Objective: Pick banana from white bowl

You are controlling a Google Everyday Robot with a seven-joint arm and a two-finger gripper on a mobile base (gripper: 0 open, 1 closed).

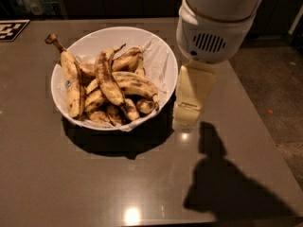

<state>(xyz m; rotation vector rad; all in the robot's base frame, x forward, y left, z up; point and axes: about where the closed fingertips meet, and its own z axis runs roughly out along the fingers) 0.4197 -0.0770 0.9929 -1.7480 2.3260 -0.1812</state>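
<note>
The white bowl (163, 56) stands on the table at centre left, lined with crumpled white paper and filled with several overripe bananas. The banana (108, 79), long, curved and brown-blotched, lies on top of the pile in the middle. A banana with a blue sticker and a long brown stem (71, 82) leans on the left rim. My gripper (185, 121), cream-coloured, hangs below the white wrist housing (213, 37) just right of the bowl's rim, pointing down well above the table. It holds nothing that I can see.
The brown table (94, 183) ends at the right near a speckled floor (274, 89). A black-and-white marker tag (12, 30) lies at the table's far left corner. The arm's shadow (222, 188) falls on the front right of the table.
</note>
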